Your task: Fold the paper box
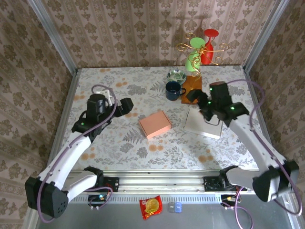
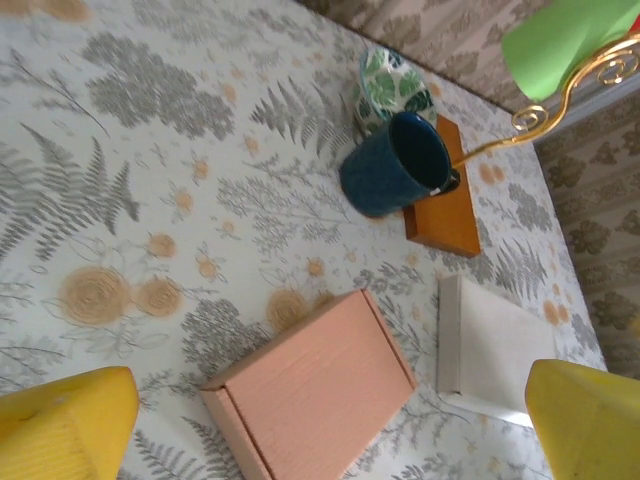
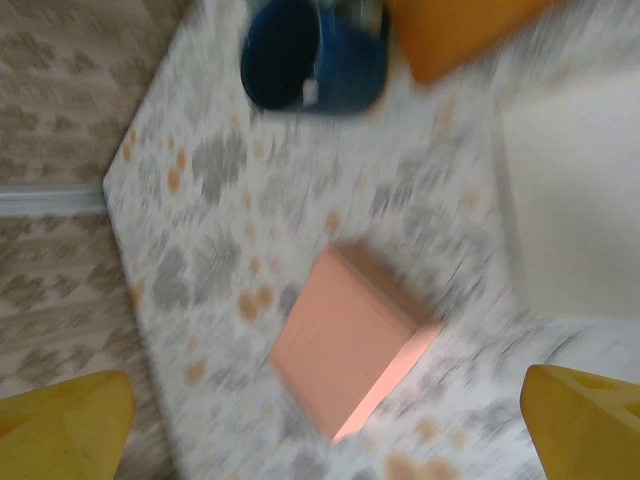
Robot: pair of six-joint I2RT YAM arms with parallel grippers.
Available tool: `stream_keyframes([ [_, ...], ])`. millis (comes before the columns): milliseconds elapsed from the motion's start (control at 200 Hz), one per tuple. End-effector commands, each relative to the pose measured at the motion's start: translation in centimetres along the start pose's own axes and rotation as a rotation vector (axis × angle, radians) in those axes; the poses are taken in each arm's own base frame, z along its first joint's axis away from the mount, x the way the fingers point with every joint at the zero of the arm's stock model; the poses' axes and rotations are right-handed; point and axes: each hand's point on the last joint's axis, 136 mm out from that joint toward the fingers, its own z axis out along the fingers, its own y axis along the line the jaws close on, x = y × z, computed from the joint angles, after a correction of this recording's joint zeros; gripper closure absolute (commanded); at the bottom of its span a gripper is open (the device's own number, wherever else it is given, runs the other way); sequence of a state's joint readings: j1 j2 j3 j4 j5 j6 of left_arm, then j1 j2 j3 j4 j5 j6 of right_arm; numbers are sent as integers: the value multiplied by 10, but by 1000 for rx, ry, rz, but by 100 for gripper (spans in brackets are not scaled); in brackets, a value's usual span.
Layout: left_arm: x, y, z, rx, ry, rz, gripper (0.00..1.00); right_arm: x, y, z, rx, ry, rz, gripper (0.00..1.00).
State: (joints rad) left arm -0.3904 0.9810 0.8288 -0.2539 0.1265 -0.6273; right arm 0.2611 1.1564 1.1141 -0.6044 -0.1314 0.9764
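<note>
Well, we find the pink box (image 1: pixel 155 125) lying closed and flat near the middle of the table (image 1: pixel 119 143). Bare cloth lies open on its left side and on its near side, up to the near rail (image 1: pixel 162 180). Just to its right, apart from it, lies a white box (image 1: pixel 204 122). Beyond stand a mug (image 1: pixel 173 90), a bowl (image 1: pixel 177 76) and a wooden base (image 1: pixel 191 82), crowding the far right.

The left gripper (image 1: pixel 125 106) hovers left of the pink box, well apart from it, fingers spread wide and holding nothing. The right gripper (image 1: pixel 200 104) hangs over the white box's far edge, likewise spread wide and empty. Its wrist view is blurred.
</note>
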Motion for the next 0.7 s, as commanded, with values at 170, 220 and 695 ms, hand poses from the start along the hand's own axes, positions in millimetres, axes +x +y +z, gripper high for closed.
stream_keyframes([
  [170, -19, 84, -32, -456, -180, 68, 0, -76, -84, -66, 406, -467, -418, 0],
  [220, -21, 95, -37, -523, -202, 85, 0, -80, -90, -60, 382, -508, -460, 0],
  [695, -2, 155, -18, -664, -159, 476, 0, -71, -164, 42, 351, -596, -701, 0],
])
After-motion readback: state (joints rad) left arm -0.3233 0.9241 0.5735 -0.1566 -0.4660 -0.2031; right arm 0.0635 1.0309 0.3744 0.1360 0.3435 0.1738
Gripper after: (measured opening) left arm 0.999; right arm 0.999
